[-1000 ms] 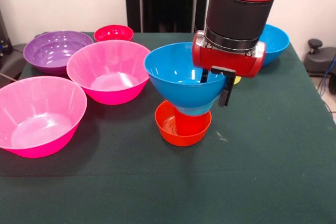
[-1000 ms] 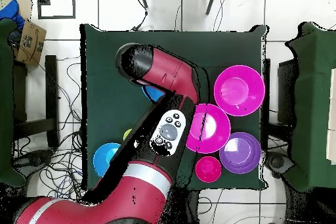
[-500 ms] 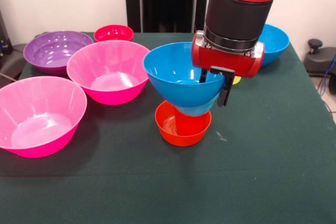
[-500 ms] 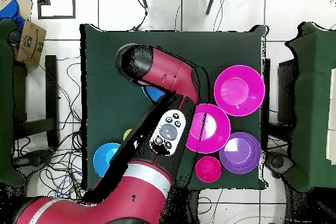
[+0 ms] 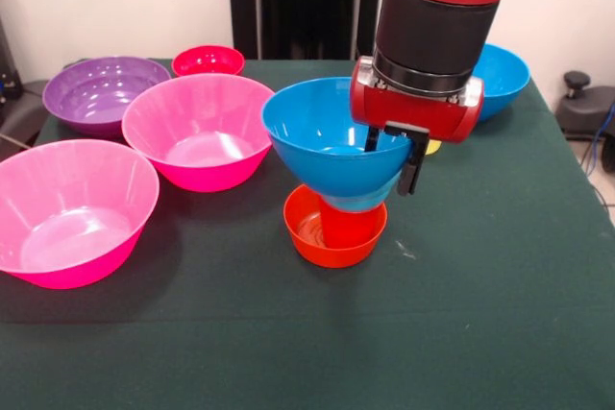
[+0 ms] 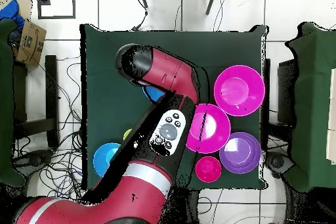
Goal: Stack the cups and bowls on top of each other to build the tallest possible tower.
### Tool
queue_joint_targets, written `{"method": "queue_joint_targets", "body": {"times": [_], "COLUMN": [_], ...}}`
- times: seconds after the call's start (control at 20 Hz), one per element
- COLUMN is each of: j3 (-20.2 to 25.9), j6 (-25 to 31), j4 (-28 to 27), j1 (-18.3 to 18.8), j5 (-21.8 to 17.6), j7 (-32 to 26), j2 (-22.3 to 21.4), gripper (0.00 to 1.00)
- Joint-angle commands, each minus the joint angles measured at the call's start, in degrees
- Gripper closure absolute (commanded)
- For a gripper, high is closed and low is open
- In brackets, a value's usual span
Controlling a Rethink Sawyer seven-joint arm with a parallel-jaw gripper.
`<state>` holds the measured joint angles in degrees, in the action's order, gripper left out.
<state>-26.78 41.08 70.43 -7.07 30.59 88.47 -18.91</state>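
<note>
The tower stands mid-table in the front view: a small orange bowl (image 5: 309,239) at the bottom, a red cup (image 5: 338,228) in it, a small light-blue bowl (image 5: 356,202), and a large blue bowl (image 5: 317,136) on top. My gripper (image 5: 393,156) is at this bowl's right rim, open, with one finger inside the bowl and one outside. A bit of the yellow cup (image 5: 434,147) shows behind the gripper. In the overhead view my arm (image 6: 164,77) covers the tower; only part of the blue bowl (image 6: 153,94) shows.
Two large pink bowls (image 5: 197,127) (image 5: 72,208), a purple bowl (image 5: 101,91) and a small red bowl (image 5: 208,60) stand left of the tower. A second large blue bowl (image 5: 504,74) sits at the far right corner.
The large blue bowl has shifted very slightly to the left. The gripper stays at its rim.
</note>
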Motion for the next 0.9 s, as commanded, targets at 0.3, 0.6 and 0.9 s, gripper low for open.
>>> {"method": "queue_joint_targets", "body": {"times": [0.3, 0.6, 0.9], "j3": [6.34, 6.24, 5.84], "j6": [5.89, 6.52, 7.28], "j4": [0.13, 0.22, 0.14], "j1": [0.45, 0.32, 0.13], "j5": [-3.63, -3.53, -3.51], "j7": [7.56, 7.96, 8.58], "j2": [1.51, 1.42, 1.44], "gripper": [1.0, 1.0, 1.0]}}
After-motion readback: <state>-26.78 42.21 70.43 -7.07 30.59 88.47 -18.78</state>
